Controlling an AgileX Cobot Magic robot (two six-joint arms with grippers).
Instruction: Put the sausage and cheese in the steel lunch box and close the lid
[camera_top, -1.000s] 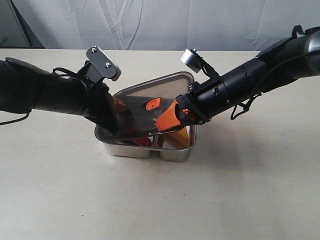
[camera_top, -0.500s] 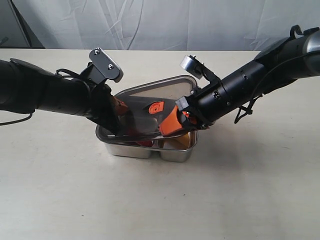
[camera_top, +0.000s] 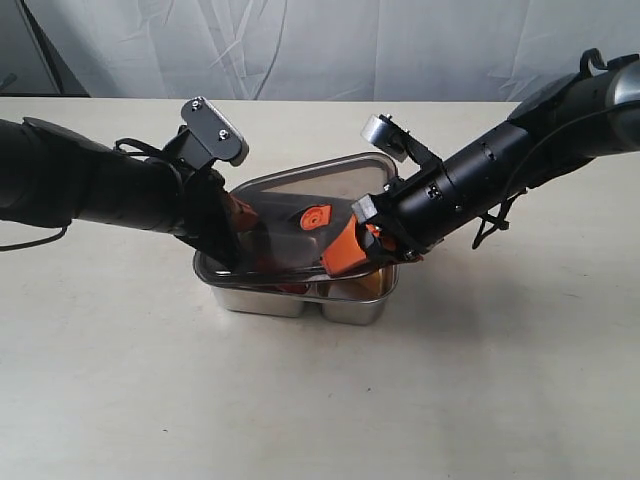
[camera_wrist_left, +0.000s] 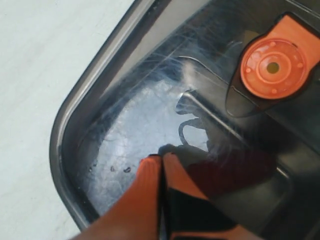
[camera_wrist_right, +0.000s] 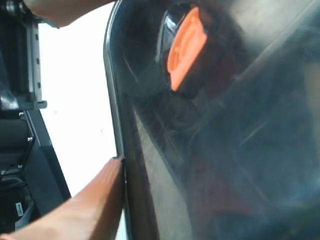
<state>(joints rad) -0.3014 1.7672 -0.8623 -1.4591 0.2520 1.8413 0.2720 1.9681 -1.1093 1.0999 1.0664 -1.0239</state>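
1. Taking the steel lunch box (camera_top: 300, 300) on the counter (camera_top: 320, 400) as the landmark throughout.
2. Already inside the box: the sausage (camera_top: 290, 287) in the compartment on the left arm's side, the cheese (camera_top: 368, 285) in the one on the right arm's side. Both only glimpsed beneath the near edge of the lid.
3. Held aslant over the box: the lid (camera_top: 330, 185), near edge low by the box's near rim, far edge lifted well above the far rim, valve tab (camera_top: 315, 217) facing up. Probably tilted so the low edge seats first and acts as a hinge.
4. Over the box's end on the left arm's side: the left pincer (camera_wrist_left: 160, 162), fingers pressed together with nothing seen between them, tips on the lid's top face. Likely steadying or pushing that end down rather than gripping.
5. By the box's near corner on the right arm's side: the right pincer (camera_top: 345, 255), one finger (camera_wrist_right: 85, 200) laid along the lid's rim, the other standing apart from it. Cannot tell whether clamped on the rim or merely guiding it.
6. Judged as the closing step, loading done. Left to do: lowering the far edge squarely, then pressing it home. Risk: the rim catching skewed on a corner of the box.
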